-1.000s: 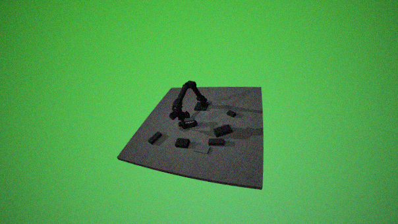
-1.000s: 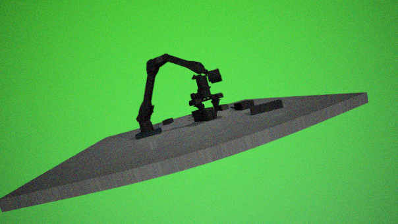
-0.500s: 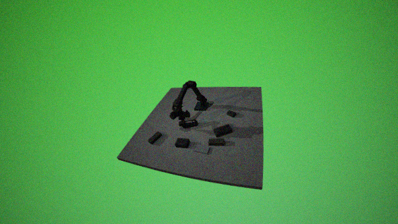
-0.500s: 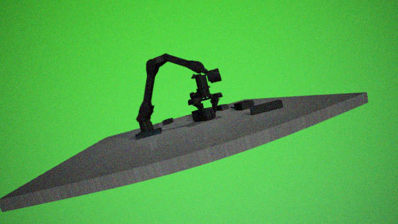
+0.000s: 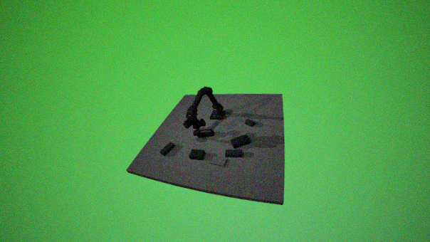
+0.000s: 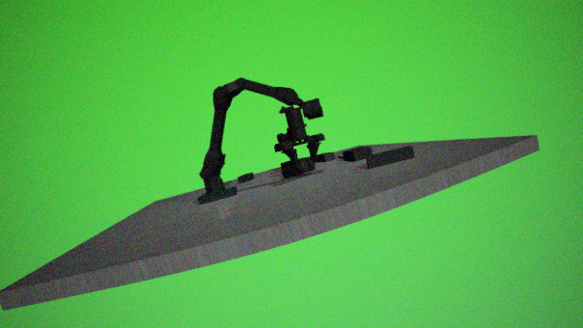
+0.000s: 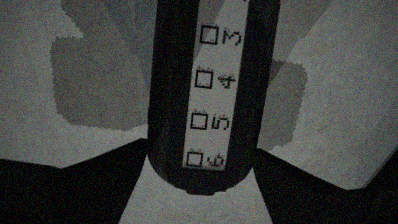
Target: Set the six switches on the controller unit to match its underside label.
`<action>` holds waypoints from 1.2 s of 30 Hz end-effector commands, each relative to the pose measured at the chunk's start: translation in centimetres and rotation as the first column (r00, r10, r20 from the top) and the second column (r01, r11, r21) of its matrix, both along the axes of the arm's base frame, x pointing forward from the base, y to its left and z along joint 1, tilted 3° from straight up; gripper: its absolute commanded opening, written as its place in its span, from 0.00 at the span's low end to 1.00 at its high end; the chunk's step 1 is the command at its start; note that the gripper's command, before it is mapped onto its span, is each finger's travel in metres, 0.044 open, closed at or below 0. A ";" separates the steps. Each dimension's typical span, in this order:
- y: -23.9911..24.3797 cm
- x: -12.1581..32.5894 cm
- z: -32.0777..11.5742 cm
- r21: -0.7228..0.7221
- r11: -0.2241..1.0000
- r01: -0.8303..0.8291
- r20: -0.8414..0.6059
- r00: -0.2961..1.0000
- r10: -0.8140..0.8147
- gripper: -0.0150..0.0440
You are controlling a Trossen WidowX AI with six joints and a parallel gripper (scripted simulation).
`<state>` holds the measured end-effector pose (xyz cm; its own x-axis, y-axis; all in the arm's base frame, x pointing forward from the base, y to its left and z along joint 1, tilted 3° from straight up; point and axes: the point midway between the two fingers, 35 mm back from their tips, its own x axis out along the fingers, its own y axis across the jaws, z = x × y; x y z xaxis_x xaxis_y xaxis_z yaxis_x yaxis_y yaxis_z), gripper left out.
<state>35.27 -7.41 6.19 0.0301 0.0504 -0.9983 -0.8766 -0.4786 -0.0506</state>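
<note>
The dark controller unit (image 5: 204, 133) (image 6: 299, 168) (image 7: 172, 100) is upside down, its label (image 7: 212, 100) facing up towards the wrist camera. The squares numbered 3, 4, 5 and 6 are empty outlines; squares 1 and 2 are outside the wrist view. My gripper (image 6: 304, 162) (image 7: 200, 150) points down and is shut on the unit, one finger against each long side near the 6 end. A shadow set off from the unit suggests it is slightly above the bench (image 5: 249, 181) (image 6: 217, 241). The rocker switches are hidden underneath.
Dark modules (image 5: 240, 141) (image 5: 234, 153) (image 5: 196, 154) (image 5: 167, 149) and a thin flat plate (image 5: 218, 162) lie beyond the unit. A small block (image 5: 250, 122) (image 6: 245, 177) lies nearer the arm's base (image 5: 217, 114) (image 6: 217, 195). A long block (image 6: 390, 157) lies at the right in the exterior view.
</note>
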 end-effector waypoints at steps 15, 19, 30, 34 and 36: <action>0.3 0.0 1.7 -0.004 1.000 0.002 0.021 1.000 -0.002 0.82; 0.4 -0.1 1.7 -0.004 1.000 0.002 0.021 1.000 -0.002 0.82; 0.7 -0.6 2.1 -0.004 1.000 0.002 0.021 1.000 -0.002 0.82; 0.8 -0.7 2.4 -0.004 1.000 0.002 0.021 1.000 -0.002 0.82; 0.9 -0.7 2.6 -0.003 1.000 0.002 0.021 1.000 -0.002 0.82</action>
